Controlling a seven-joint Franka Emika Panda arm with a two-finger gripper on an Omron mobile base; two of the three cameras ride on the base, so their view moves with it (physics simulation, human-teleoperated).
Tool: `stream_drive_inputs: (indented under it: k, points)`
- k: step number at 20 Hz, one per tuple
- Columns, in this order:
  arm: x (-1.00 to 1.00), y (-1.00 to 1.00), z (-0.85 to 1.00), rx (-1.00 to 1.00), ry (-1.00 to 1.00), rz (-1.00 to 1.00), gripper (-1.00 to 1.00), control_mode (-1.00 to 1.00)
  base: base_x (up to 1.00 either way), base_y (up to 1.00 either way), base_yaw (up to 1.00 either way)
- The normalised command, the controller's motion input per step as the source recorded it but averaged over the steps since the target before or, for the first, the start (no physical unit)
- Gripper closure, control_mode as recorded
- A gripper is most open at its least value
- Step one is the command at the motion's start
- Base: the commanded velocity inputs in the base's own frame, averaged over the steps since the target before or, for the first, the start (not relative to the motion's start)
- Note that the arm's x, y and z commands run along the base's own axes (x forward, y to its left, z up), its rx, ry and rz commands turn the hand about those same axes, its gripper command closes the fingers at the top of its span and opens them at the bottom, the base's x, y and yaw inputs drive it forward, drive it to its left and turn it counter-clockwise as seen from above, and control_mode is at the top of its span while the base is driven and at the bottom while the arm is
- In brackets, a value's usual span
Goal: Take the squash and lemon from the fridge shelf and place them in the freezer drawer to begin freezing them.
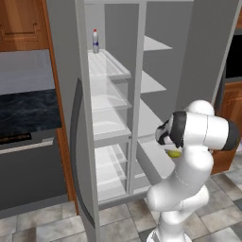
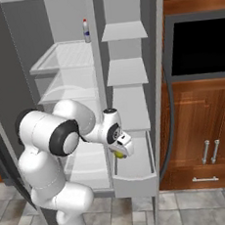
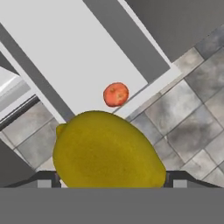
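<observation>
Filling our hand view, the lemon (image 3: 108, 149) is sitting clamped in our pincer (image 2: 120, 153) (closed on it), hanging above the freezer drawer (image 3: 65, 52), where the squash (image 3: 116, 94) is lying.

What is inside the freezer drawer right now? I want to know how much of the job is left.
The squash lies on the freezer drawer floor. The lemon hangs above it in the end effector, not yet released. The lemon covers the near part of the floor.

squash (image 3: 116, 94) in freezer drawer (image 3: 65, 52), lemon (image 3: 108, 151) seemingly above
</observation>
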Motion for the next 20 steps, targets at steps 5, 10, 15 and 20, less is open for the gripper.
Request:
stream_drive_inputs:
  k: [5,10,15,20]
  points:
    - [0.10,-0.06,-0.36,0.00,-0.03,0.00,1.00,-1.00,0.00,0.00,0.00]
    - [0.25,-0.10,-0.21,0.00,-0.07,0.00,1.00,-1.00,0.00,0.00,0.00]
    - [0.18,-0.12,-0.33,0.00,-0.08,0.00,1.00,-1.00,0.00,0.00,0.00]
    - [0.07,-0.12,-0.33,0.00,-0.06,0.00,1.00,-1.00,0.00,0.00,0.00]
